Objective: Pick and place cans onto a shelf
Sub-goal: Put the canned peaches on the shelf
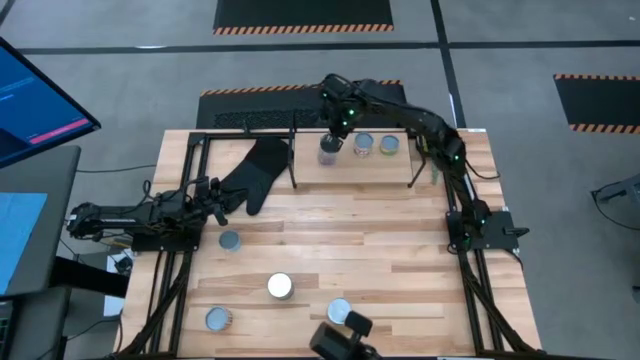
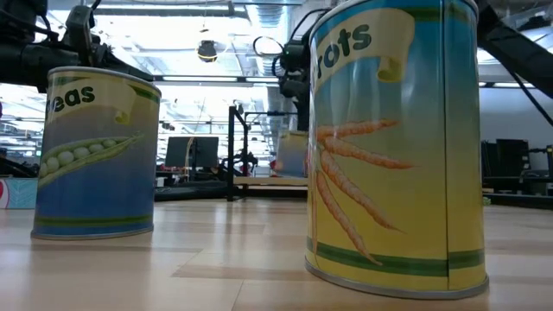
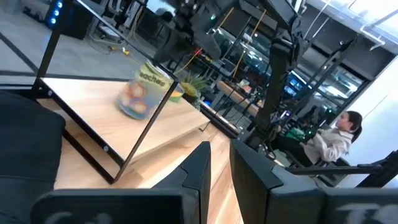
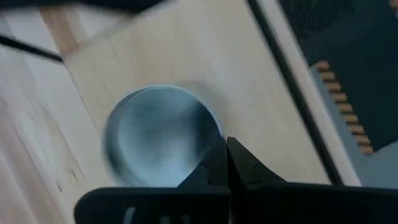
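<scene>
My right gripper (image 1: 331,128) (image 4: 227,144) is shut on the rim of a can. It holds the can (image 1: 330,151) (image 4: 160,134) at the left part of the shelf's light board (image 1: 350,168). Two more cans (image 1: 364,145) (image 1: 389,146) stand on the board to its right. Several cans stand on the tabletop: one at the left (image 1: 230,241), one in the middle (image 1: 279,286), two near the front edge (image 1: 217,318) (image 1: 340,312). My left gripper (image 1: 215,196) (image 3: 221,165) waits at the table's left, its fingers a little apart and empty.
A black oven mitt (image 1: 256,175) lies between my left gripper and the shelf. The shelf's thin black legs (image 1: 292,165) (image 1: 415,172) stand on the table. A small green plant (image 3: 191,84) and a seated person (image 3: 336,140) show beyond the table. A camera mount (image 1: 340,342) sits at the front edge.
</scene>
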You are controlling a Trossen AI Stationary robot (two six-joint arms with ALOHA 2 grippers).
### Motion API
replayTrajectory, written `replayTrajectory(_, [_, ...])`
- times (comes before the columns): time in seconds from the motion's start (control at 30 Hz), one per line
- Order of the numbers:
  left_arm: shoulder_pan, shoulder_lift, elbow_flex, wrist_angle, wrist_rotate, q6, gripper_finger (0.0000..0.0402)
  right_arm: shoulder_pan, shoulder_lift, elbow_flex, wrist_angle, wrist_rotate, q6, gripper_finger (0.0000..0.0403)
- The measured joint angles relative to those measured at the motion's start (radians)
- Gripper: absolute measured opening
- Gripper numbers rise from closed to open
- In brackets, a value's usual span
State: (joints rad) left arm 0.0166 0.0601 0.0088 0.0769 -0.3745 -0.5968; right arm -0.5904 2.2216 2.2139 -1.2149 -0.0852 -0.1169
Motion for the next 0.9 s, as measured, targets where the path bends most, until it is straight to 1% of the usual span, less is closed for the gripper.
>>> replayTrajectory(0.1, [0.000,0.000,0.000,0.000,0.001,0.000,0.0050,0.007,0.006,0.000,-0.001,0.000,0.011,0.0016])
replayTrajectory(0.27, [0.000,0.000,0.000,0.000,0.001,0.000,0.0050,0.020,0.006,0.000,0.025,0.000,0.011,0.0062])
replayTrajectory(0.47, [0.000,0.000,0.000,0.000,0.001,0.001,0.0050,0.024,-0.047,0.000,0.047,0.004,0.011,0.0093])
replayTrajectory(0.53, [0.000,0.000,0.000,0.000,0.001,0.001,0.0050,0.026,-0.062,0.000,0.035,0.005,0.020,0.0099])
replayTrajectory(0.6, [0.000,0.000,0.000,0.000,0.001,0.001,0.0050,0.029,-0.081,0.000,-0.012,0.004,0.034,0.0101])
replayTrajectory(0.7, [0.000,0.000,0.000,0.000,0.002,0.001,0.0050,0.045,-0.116,0.001,-0.138,0.006,0.054,0.0098])
replayTrajectory(0.8, [0.000,0.000,0.000,0.000,0.002,0.009,0.0050,0.074,-0.112,-0.014,-0.262,0.006,0.058,0.0092])
replayTrajectory(0.9, [0.000,0.000,0.000,0.000,0.002,0.013,0.0050,0.114,-0.108,-0.065,-0.278,0.006,0.056,0.0086])
